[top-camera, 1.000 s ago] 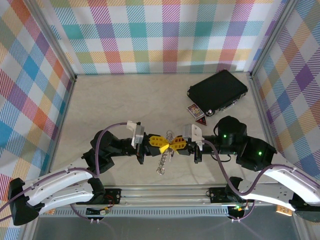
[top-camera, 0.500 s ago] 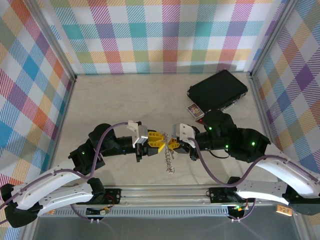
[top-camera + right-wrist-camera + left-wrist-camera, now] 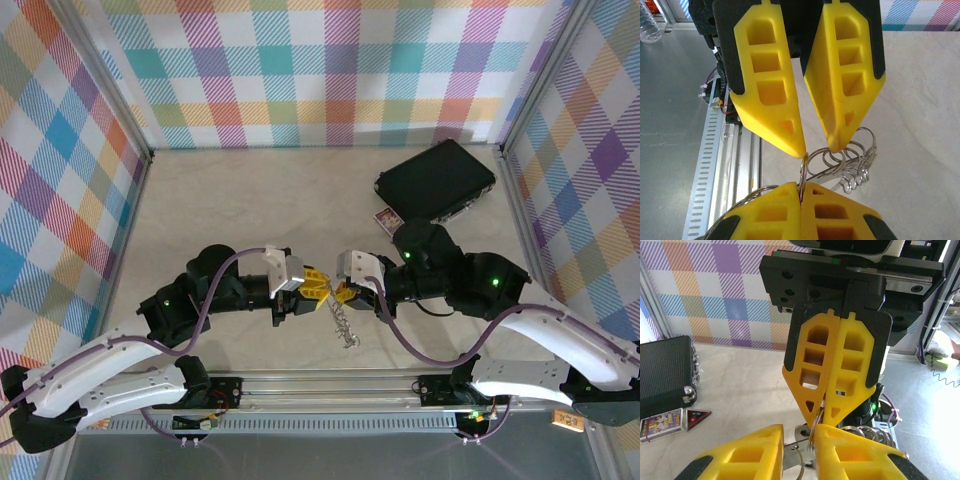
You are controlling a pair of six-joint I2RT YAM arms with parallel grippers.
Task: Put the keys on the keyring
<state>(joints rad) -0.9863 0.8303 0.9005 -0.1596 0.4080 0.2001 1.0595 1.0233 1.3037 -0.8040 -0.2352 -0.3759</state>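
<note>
The keyring (image 3: 340, 322) is a silvery chain of linked rings hanging between the two grippers above the table. My right gripper (image 3: 345, 291) is shut on one thin ring (image 3: 801, 180) of it, and the other rings (image 3: 852, 152) bunch just beyond. My left gripper (image 3: 317, 287) faces it tip to tip, jaws a little apart, with one fingertip (image 3: 798, 144) touching the pinched ring. In the left wrist view the ring (image 3: 814, 429) stands beside my right-hand finger (image 3: 860, 455), under the right gripper's closed tips. I cannot make out the keys among the metal pieces.
A black rectangular case (image 3: 435, 180) lies at the back right, with a small card box (image 3: 387, 220) beside it. A metal rail (image 3: 330, 385) runs along the near edge. Chequered walls close the left, back and right sides.
The left gripper's jaws have come apart from shut. Both grippers have sunk slightly, the right arm swinging in, and the chain hangs a little further right.
</note>
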